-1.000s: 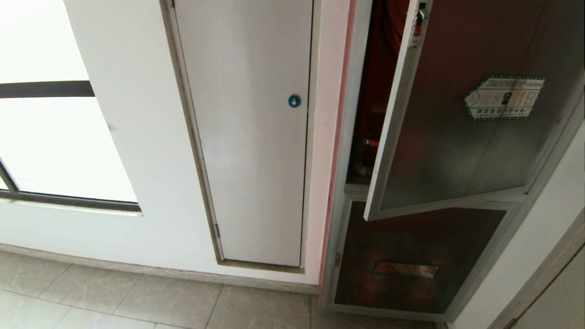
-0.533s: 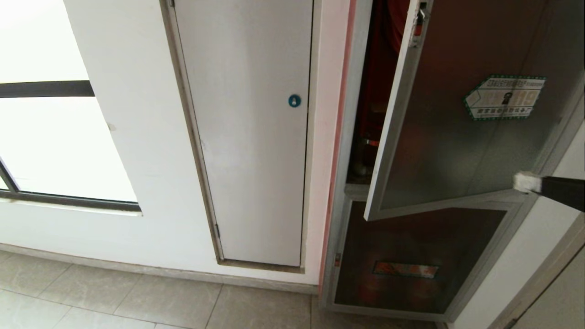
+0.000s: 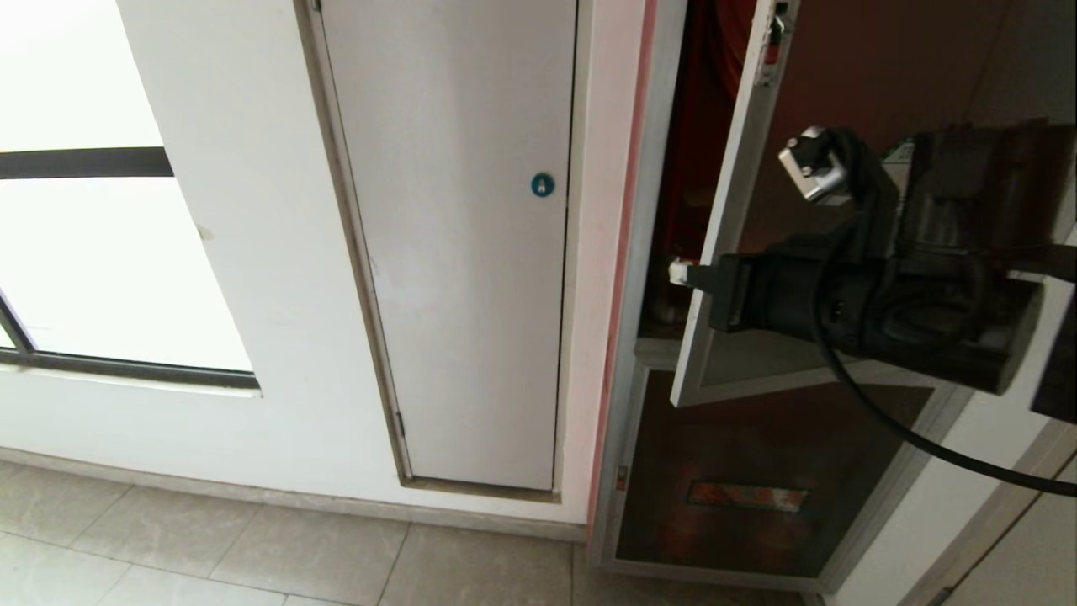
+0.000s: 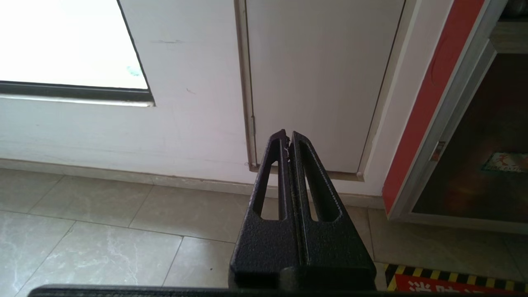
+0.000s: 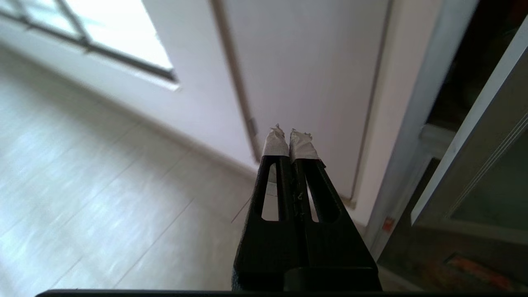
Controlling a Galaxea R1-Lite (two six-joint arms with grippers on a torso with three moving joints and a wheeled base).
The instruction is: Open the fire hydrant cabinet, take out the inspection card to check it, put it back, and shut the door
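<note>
a: what's nearest?

b: the grey tiled floor runs along the near edge. low on the left, the left gripper hangs over those tiles with its jaws clenched on nothing, pointing toward the base of the plain white door.

a: and the right one?

b: the right gripper reaches in from the right at the height of the cabinet's upper opening. its white-taped fingertips are pressed together, jaws clenched and empty. in the head view the tip sits just at the free left edge of the door, in front of the gap; i can't tell whether it touches the frame.

a: where's the task's thing?

b: the fire hydrant cabinet stands at the right, its brushed-silver frame against the wall. its dark glass door is swung partly open, hinged on the right, with the red-and-chrome latch at the top of its free edge. the arm covers most of the glass. through the gap the red interior shows. below is the lower dark panel with a small plate.

a: farther back?

b: the white door with its blue round lock, and a bright window at the far left. the inspection card is not visible.
</note>
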